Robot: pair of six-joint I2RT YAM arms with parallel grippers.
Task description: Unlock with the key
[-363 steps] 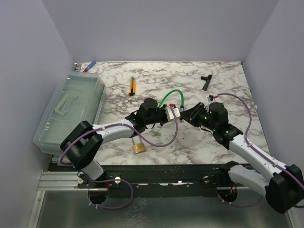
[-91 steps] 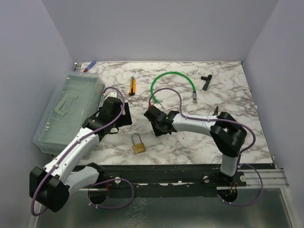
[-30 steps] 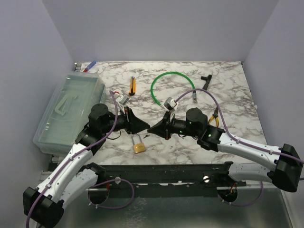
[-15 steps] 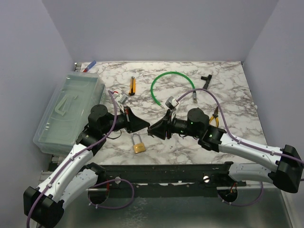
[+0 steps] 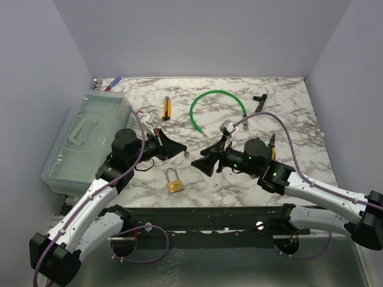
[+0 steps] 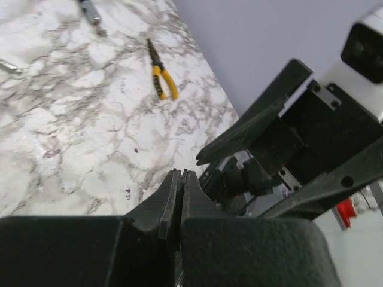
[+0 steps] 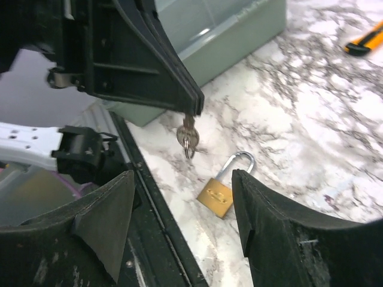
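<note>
Marble table [image 5: 287, 107] first. Left gripper [image 5: 181, 149] is clamped on the key [image 7: 188, 136], which dangles under its tips in mid-air, long axis roughly straight down. Right gripper [image 5: 203, 161] faces it close by, 2 fingers spread wide, holding nothing. Brass padlock [image 5: 175, 181] lies flat on the table, below the key and toward the near edge. Its shackle points to the far side, so the keyhole likely faces the arm bases.
</note>
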